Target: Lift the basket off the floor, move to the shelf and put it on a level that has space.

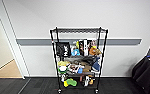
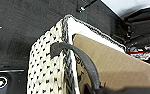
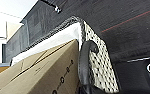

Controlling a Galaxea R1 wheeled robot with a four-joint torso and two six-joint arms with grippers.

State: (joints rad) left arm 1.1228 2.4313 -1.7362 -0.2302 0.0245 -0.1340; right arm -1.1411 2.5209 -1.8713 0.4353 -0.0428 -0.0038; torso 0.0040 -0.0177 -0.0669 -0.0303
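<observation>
Cream-white woven basket with dark grey rim [image 2: 47,62] hangs above the dark grey carpet-tile floor [image 2: 18,27], carried by its two dark curved handles, one at each end. The left-wrist view looks down along one handle [image 2: 83,62], the right-wrist view along the other [image 3: 83,62]. Each handle runs up toward its camera, so each arm likely grips one end to keep the load level. Jaws themselves are not clear in either view; cannot tell if apart or clamped.

A tan cardboard box [image 2: 116,67] sits inside the basket, filling most of it, which adds weight and suits a two-handed carry.

Head view: tall black metal wire rack on casters [image 1: 78,60] stands against the white wall, straight ahead. Its lower tiers are crammed with packets and toys. The top wire tier [image 1: 78,30] looks bare, so that is the level with room. A black-draped tabletop [image 1: 146,72] stands at the right edge.
</observation>
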